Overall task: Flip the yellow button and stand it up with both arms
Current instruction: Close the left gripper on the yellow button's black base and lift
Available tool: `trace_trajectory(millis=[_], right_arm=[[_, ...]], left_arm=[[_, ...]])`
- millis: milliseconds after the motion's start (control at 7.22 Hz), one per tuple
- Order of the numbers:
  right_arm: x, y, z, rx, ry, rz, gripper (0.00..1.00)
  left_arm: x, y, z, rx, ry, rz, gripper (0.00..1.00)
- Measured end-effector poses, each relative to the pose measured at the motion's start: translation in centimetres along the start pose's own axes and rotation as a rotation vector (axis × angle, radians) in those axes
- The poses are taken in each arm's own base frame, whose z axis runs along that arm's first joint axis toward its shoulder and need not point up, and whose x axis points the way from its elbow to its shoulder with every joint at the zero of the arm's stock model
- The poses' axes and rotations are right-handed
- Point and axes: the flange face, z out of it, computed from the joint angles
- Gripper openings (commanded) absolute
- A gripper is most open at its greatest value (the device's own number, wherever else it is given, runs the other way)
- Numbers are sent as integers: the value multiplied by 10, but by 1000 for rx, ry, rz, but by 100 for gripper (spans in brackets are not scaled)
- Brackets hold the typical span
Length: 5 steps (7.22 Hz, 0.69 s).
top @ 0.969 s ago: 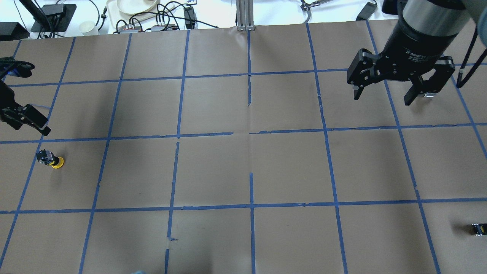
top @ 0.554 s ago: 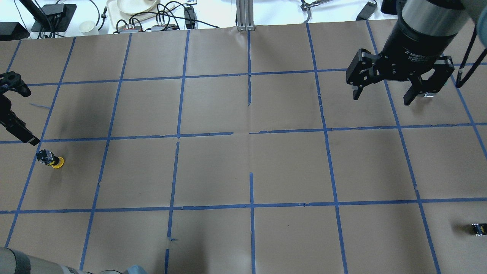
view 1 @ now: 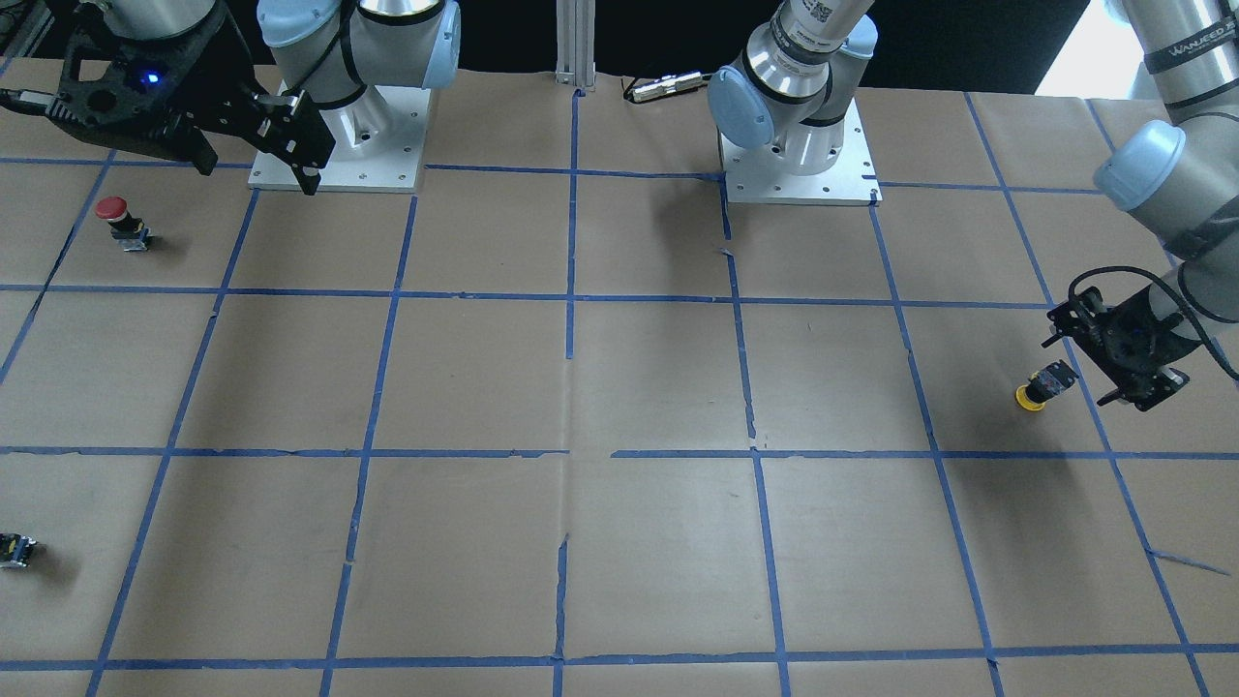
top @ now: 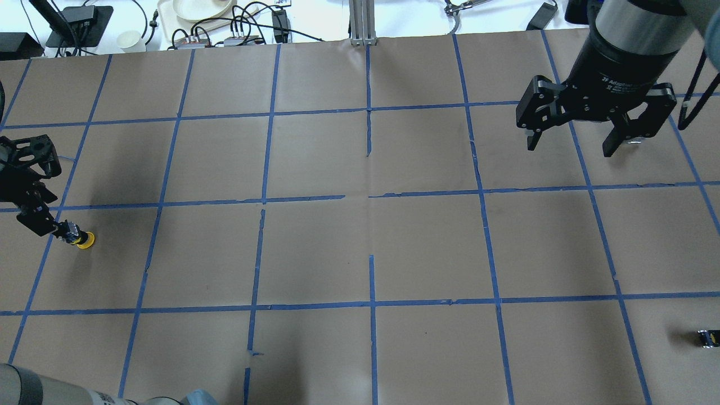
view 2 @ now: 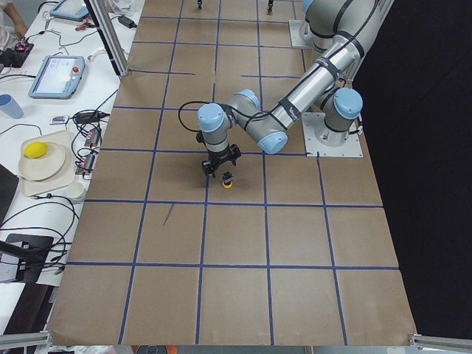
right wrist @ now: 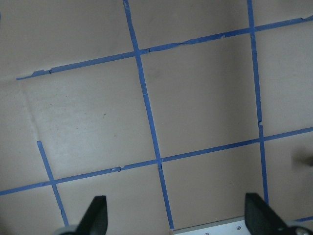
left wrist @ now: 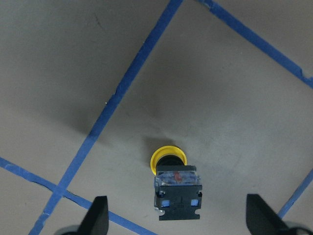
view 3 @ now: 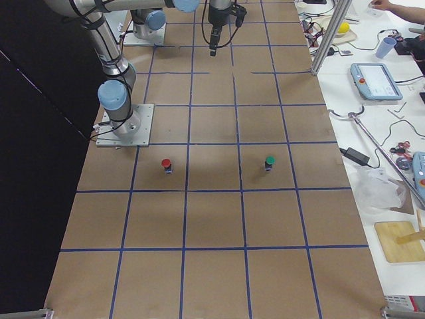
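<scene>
Left hand (left wrist: pixel 177 215): jaws spread wide, gripping nothing, low over counter (top: pixel 360 253). Yellow button (top: pixel 76 236) stands upside down between its fingers (left wrist: pixel 98 218), touching neither; grey base toward hand, yellow cap pointing away. Right hand (top: pixel 570 149): well apart from button, high above counter, jaws wide open, empty. Small black-and-yellow block (top: pixel 707 337) lies well apart from right hand.
</scene>
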Motion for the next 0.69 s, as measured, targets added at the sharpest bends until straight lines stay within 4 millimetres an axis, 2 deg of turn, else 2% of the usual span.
trace_trajectory(millis=[277, 554, 692], right_arm=[[0, 0, 6, -9, 1, 0, 100], [0, -1, 9, -10, 0, 1, 100], [0, -2, 9, -10, -1, 2, 100]], left_arm=[[9, 6, 20, 3, -11, -5, 95], [15, 5, 32, 11, -9, -6, 84], [15, 4, 33, 22, -13, -5, 63]])
